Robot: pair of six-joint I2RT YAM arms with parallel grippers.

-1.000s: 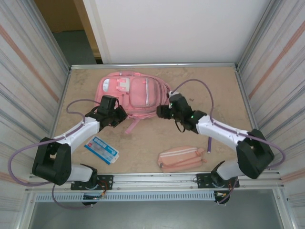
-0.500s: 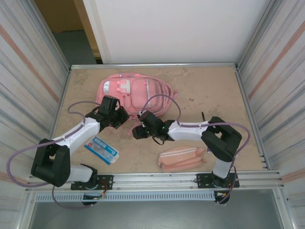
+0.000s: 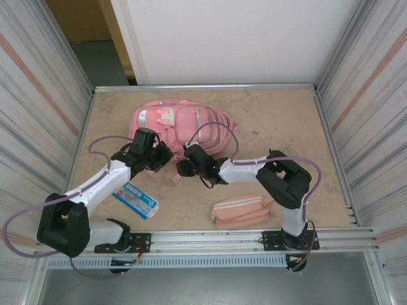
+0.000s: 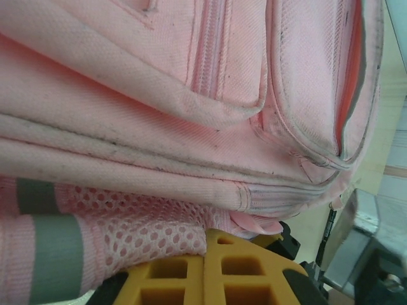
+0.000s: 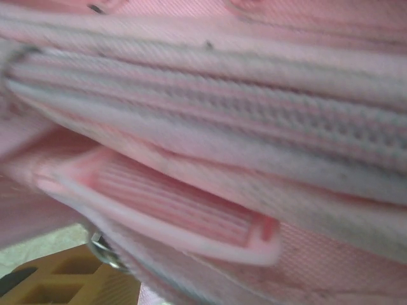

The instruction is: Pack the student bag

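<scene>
Blue-and-white packet [image 3: 135, 199]: flat on the table [image 3: 280, 127], not packed.
Left gripper [image 3: 163, 155]: pressed together at the near edge of the student bag [image 3: 184, 121], which lies pockets-up at the table's far middle. Its position is unchanged.
Right gripper [image 3: 182, 168]: just swung over from the bag's right side to its near edge. It is spread about halfway, not yet pinching.
Pink pouch [image 3: 241, 211]: near side, not packed.
Both arms look set to open the bag.

Student bag [image 3: 181, 124] flat on table [image 3: 280, 127], left claw [image 3: 163, 157] and right claw [image 3: 180, 168] at its near edge, pink pouch [image 3: 241, 211] nearby
</scene>
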